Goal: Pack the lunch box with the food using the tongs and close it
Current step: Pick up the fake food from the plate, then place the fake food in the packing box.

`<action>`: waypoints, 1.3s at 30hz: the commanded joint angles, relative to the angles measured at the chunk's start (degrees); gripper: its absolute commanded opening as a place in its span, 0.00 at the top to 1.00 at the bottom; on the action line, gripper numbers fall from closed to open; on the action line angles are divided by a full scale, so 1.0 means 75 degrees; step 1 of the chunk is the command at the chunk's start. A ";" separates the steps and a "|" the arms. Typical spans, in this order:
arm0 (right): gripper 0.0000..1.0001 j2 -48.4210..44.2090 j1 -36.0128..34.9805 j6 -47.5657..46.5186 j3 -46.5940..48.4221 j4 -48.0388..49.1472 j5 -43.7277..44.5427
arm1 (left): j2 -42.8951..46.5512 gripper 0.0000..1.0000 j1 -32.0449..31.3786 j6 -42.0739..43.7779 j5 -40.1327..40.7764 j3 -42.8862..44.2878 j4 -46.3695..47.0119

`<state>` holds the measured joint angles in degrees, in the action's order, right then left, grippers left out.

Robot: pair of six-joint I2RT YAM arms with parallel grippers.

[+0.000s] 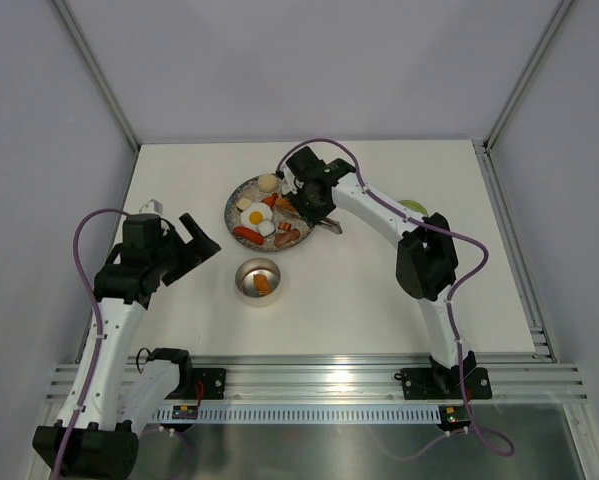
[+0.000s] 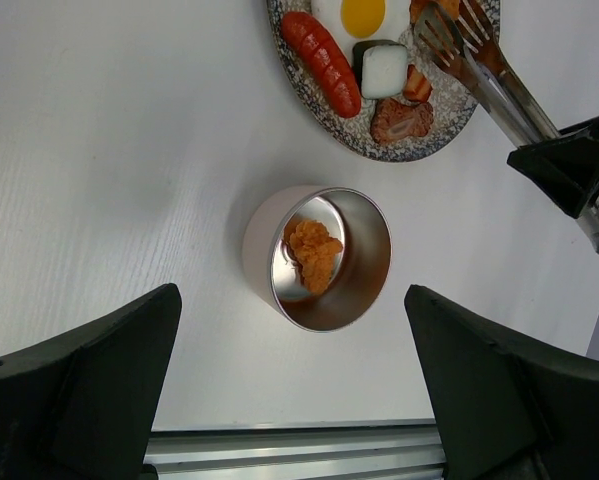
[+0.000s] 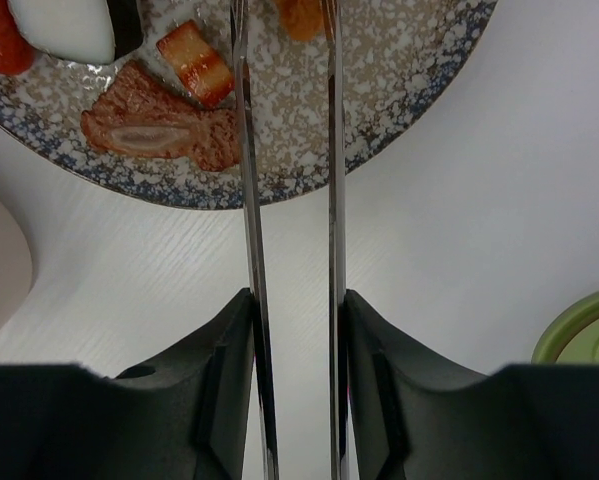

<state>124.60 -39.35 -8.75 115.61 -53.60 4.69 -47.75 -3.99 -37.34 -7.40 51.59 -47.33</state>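
The steel lunch box [image 1: 258,280] stands in front of the speckled plate [image 1: 241,190] and holds one orange piece [image 2: 314,255]. On the plate lies the rest of the food: a fried egg [image 1: 256,215], a red sausage [image 2: 321,48], a black-and-white roll [image 2: 384,68] and a brown meat piece [image 3: 159,130]. My right gripper [image 3: 291,300] is shut on the tongs [image 3: 247,200]. The tong tips reach over the plate on either side of an orange bit [image 3: 301,15]. My left gripper [image 2: 291,340] hangs open and holds nothing, near the lunch box [image 2: 329,260].
The light-green lid [image 3: 584,335] lies on the table right of the plate, partly hidden by the right arm in the top view [image 1: 411,207]. A cream ball [image 1: 268,182] sits at the plate's far edge. The aluminium rail [image 2: 299,450] runs along the near table edge.
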 commanded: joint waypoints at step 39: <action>0.82 -0.4847 -0.2662 0.3369 -0.3262 0.0397 0.0172 | -0.0091 0.01 0.0239 0.0256 0.0154 0.0878 -0.0052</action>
<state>90.63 -57.08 11.38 92.71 -52.77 7.70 -49.21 -2.76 -36.62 -8.01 55.77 -47.64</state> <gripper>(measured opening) 0.420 0.988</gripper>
